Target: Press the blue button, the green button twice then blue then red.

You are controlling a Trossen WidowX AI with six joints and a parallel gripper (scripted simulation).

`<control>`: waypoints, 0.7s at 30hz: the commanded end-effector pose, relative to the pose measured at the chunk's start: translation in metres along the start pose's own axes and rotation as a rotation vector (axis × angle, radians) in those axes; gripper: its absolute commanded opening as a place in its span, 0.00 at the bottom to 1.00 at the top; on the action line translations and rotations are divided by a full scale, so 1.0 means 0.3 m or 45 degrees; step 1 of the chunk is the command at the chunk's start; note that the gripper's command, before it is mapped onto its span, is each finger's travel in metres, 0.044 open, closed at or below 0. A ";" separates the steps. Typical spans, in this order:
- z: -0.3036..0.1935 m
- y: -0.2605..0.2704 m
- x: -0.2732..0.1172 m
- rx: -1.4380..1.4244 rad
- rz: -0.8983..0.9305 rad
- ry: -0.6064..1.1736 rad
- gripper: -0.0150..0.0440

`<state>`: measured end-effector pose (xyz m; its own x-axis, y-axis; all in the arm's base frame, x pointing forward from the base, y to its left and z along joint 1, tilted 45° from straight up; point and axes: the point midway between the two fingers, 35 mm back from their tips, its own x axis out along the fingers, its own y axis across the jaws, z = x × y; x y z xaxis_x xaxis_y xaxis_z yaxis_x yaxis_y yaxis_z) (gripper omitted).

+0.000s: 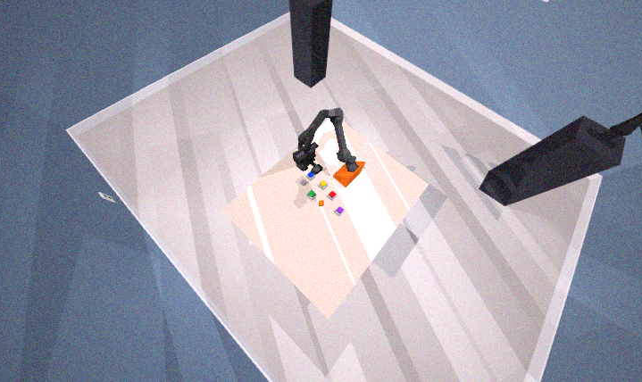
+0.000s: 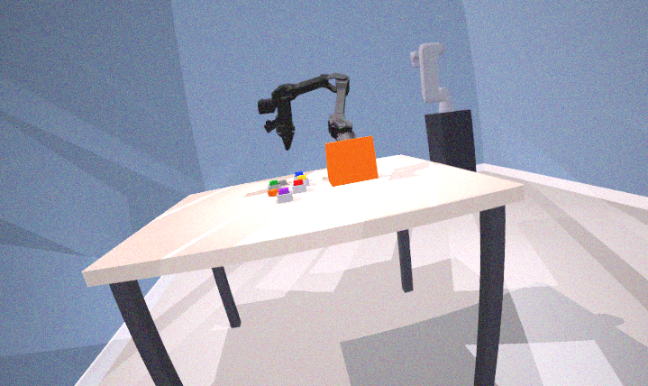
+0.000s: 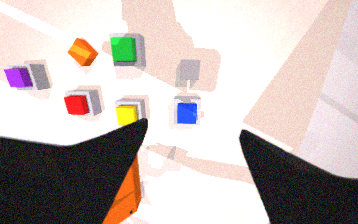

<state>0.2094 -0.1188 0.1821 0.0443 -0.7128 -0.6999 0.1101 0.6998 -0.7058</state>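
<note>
My gripper [image 3: 193, 128] [image 2: 287, 147] is open and empty, pointing down well above the table. The blue button [image 3: 187, 113] [image 1: 311, 175] [image 2: 298, 173] lies between the fingertips in the wrist view, a little above the line joining them. The green button [image 3: 124, 49] [image 1: 312, 194] [image 2: 273, 183] is farther up and left in the wrist view. The red button [image 3: 77, 105] [image 1: 332, 194] [image 2: 298, 182] is at the left there. All three caps stand raised on their grey-white bases, with nothing touching them.
A yellow button [image 3: 127, 115] [image 1: 322, 183] sits between blue and red. A purple button [image 3: 18, 77] [image 1: 339, 210], an orange block [image 3: 83, 52] [image 1: 321, 203] and a grey block [image 3: 189, 70] [image 1: 304, 181] are near. A large orange box [image 1: 348, 174] [image 2: 351, 160] stands by the arm's base.
</note>
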 end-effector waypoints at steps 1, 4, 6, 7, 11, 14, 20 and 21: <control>-0.082 0.011 0.038 -0.108 0.015 0.109 0.93; -0.082 0.011 0.038 -0.108 0.015 0.109 0.93; -0.081 0.011 0.045 -0.106 0.016 0.109 0.89; -0.081 0.013 0.065 -0.102 0.019 0.109 0.84; -0.094 0.012 0.216 -0.102 0.016 0.108 0.67; -0.100 0.010 0.241 -0.107 0.011 0.108 0.53; -0.100 0.010 0.241 -0.107 0.011 0.108 0.29; -0.100 0.010 0.241 -0.107 0.011 0.108 0.29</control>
<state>0.1847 -0.1668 0.1289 -0.0376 -0.7064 -0.7068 0.0323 0.7061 -0.7074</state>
